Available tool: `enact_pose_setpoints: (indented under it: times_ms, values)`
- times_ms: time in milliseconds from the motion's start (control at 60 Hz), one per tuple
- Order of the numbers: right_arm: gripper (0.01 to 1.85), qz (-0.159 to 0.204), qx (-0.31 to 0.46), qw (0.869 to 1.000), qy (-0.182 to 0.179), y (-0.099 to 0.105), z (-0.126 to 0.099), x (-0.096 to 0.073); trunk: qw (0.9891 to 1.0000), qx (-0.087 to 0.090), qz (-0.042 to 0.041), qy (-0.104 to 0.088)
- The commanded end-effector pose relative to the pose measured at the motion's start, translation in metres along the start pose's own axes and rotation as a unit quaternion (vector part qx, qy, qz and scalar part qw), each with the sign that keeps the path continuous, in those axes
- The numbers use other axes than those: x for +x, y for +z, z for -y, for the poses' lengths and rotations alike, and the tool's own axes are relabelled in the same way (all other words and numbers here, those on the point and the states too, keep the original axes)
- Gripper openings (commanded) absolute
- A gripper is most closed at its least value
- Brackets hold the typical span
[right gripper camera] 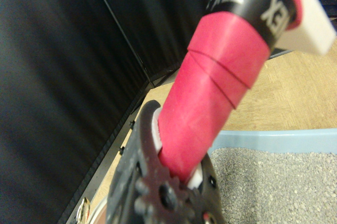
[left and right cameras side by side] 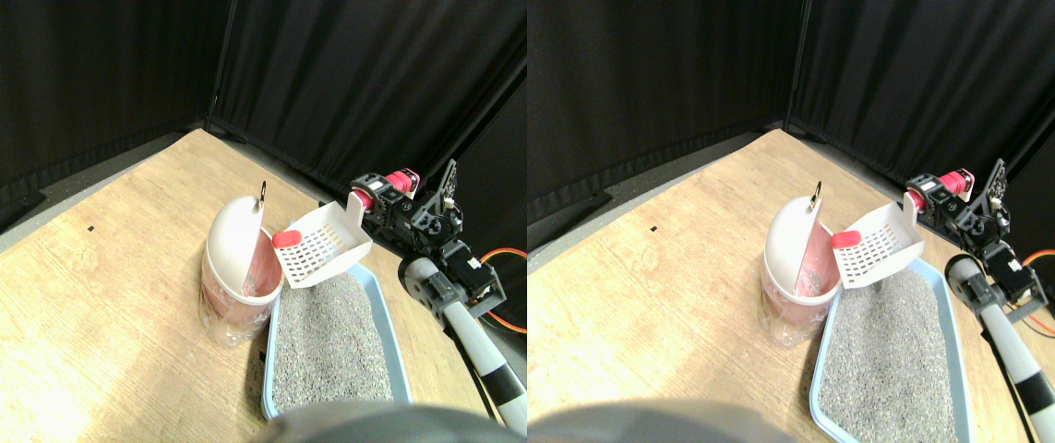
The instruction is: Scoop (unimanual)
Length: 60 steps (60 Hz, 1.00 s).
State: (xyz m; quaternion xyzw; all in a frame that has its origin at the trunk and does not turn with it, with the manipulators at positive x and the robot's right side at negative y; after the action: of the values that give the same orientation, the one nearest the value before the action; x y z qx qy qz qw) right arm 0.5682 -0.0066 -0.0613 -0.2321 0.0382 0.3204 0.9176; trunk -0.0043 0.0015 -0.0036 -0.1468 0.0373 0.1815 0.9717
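A white slotted scoop (left and right cameras side by side: 322, 245) hangs in the air above the far end of the litter tray (left and right cameras side by side: 395, 318), beside the bin. A small red piece (left and right cameras side by side: 287, 239) lies in the scoop at its front edge, close to the bin's opening. My right gripper (left and right cameras side by side: 377, 197) is shut on the scoop's red-wrapped handle (left and right cameras side by side: 403, 180). In the wrist view that red handle (right gripper camera: 210, 92) fills the middle, and its end sits in the dark jaw frame of the gripper (right gripper camera: 176, 174). Grey litter (right gripper camera: 274, 182) shows below it.
A pink bin with a white swing lid (left and right cameras side by side: 236, 254) stands on the wooden tabletop (left and right cameras side by side: 75, 277), touching the tray's left side. Black curtains close off the back and left. Orange cables (left and right cameras side by side: 510, 277) loop at the right, behind the arm.
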Motion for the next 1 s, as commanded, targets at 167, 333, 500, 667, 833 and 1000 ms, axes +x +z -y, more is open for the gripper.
enact_pose_setpoints:
  times_ms: [167,333,500,667,833,1000]
  values:
    - [0.05,0.026,-0.007,0.999,-0.019,0.012,0.003,0.001,0.9999,0.001,-0.0071,0.008]
    - [0.05,0.026,-0.013,0.999,-0.02,0.017,0.0,-0.001,1.0,0.002,-0.0059,0.005]
    - [0.13,0.025,-0.025,0.999,-0.023,0.016,0.0,0.0,1.0,0.0,-0.006,0.005]
    - [0.18,0.034,-0.032,0.999,-0.018,0.018,0.0,0.0,1.0,0.0,-0.0076,0.003]
    - [0.21,0.042,-0.04,0.998,-0.015,0.02,-0.003,-0.002,1.0,0.001,-0.0076,0.004]
    - [0.17,0.031,-0.034,0.999,-0.019,0.019,-0.003,-0.002,1.0,0.001,-0.0076,0.004]
